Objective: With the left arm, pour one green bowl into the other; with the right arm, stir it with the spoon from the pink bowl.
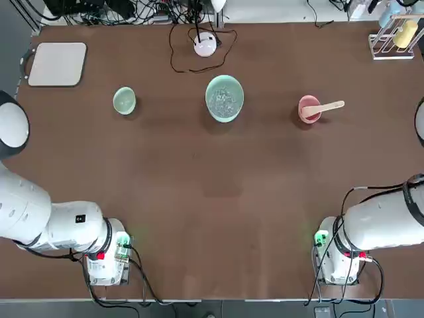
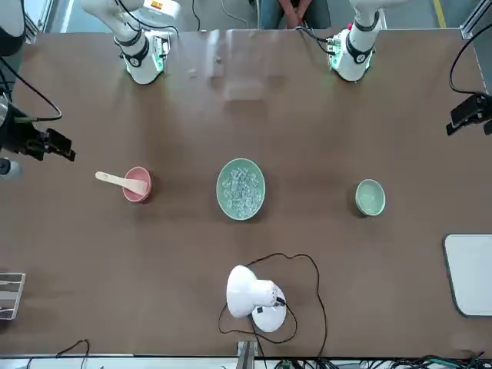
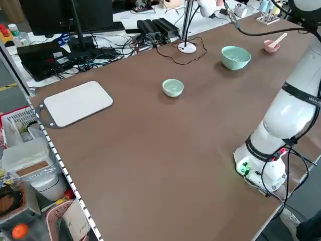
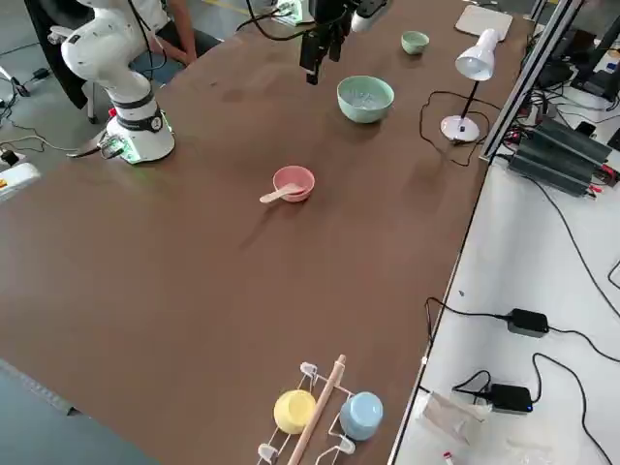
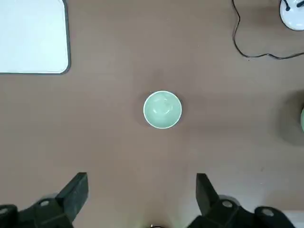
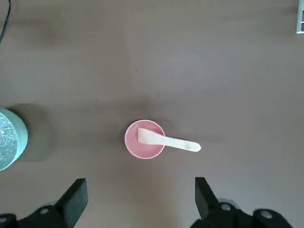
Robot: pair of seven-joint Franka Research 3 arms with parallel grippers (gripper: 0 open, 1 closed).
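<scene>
Where the table (image 1: pixel 199 172) lies between two white arms: one large green bowl (image 1: pixel 224 99), holding clear and whitish bits, near the middle. One small green bowl (image 1: pixel 124 101), toward the left arm's side, well apart from it. One pink bowl (image 1: pixel 309 109), toward the right arm's side; one spoon (image 6: pixel 168 140), leaning inside, handle over the rim. Left gripper (image 5: pixel 142 197), fingers spread, nothing held, above the table near the small bowl. Right gripper (image 6: pixel 141 199), likewise spread and unladen, near the pink bowl.
</scene>
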